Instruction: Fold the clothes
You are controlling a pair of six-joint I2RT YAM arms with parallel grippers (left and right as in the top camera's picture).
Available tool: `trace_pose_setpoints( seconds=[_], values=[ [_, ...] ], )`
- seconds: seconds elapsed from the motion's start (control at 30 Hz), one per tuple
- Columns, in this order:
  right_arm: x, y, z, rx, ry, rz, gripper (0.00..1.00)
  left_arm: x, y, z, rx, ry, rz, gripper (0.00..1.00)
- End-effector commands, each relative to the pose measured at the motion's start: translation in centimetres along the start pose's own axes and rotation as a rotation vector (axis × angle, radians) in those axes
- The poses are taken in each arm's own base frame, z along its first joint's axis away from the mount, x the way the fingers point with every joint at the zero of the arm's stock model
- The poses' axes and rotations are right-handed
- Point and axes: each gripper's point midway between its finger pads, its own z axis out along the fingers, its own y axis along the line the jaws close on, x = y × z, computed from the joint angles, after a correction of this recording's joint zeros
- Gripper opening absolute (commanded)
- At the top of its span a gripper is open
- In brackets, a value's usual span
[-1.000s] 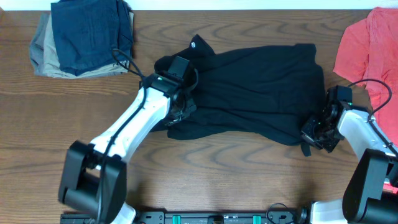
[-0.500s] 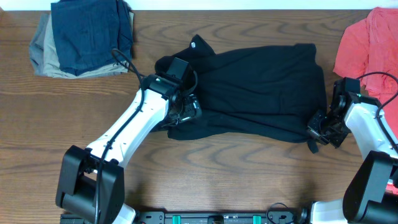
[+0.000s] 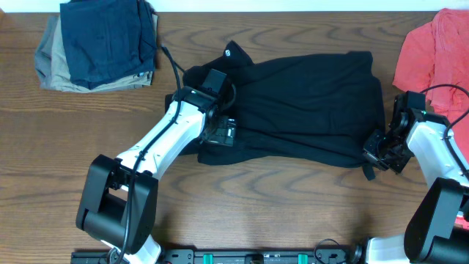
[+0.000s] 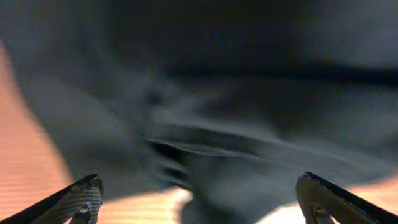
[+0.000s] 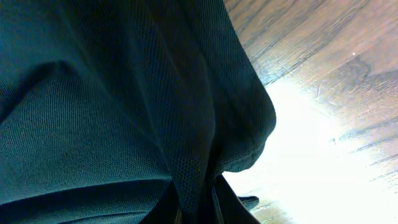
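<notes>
The clothes, a large black shirt point(image 3: 308, 103), lie spread across the middle of the table, with a small white logo point(image 3: 228, 51) on the upper left part. My left gripper point(image 3: 223, 133) stands open just over the shirt's bunched left edge. In the left wrist view its fingertips point(image 4: 79, 195) are far apart, with blurred black fabric point(image 4: 236, 112) below and nothing between them. At the shirt's lower right corner my right gripper point(image 3: 375, 152) is shut on a fold of the black mesh cloth point(image 5: 124, 106). That fold is pinched between its dark fingers point(image 5: 234, 204).
Folded navy and khaki garments point(image 3: 102, 40) sit at the back left. A coral-red shirt point(image 3: 432, 55) lies at the back right, close behind the right arm. Bare wooden table point(image 3: 278, 205) runs along the front.
My left gripper has opened and let go of the shirt's left edge. The right gripper has drawn the shirt's corner a little to the right and then stopped.
</notes>
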Motion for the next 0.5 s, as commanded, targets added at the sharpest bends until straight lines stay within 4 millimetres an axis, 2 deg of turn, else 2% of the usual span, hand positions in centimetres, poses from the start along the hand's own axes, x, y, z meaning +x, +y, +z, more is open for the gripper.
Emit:
trace_pose_setpoints(
  seconds=[0.0,0.1,0.27,0.47],
  values=[
    [-0.8,-0.3,-0.8,0.010,-0.038,-0.025,0.11,-0.8,4.2,0.1,-0.188,-0.027,0.041,0.99],
    [-0.7,-0.3,-0.8,0.011,-0.036,-0.029,0.12,-0.4,4.8,0.4,-0.141,0.001,-0.020,0.99],
    [-0.8,-0.3,-0.8,0.009,-0.040,-0.029,0.13,0.4,2.7,0.7,0.109,0.070,-0.120,0.98],
    [-0.8,-0.3,-0.8,0.010,-0.037,-0.029,0.14,1.1,1.9,1.5,0.136,0.117,-0.141,0.96]
  ],
)
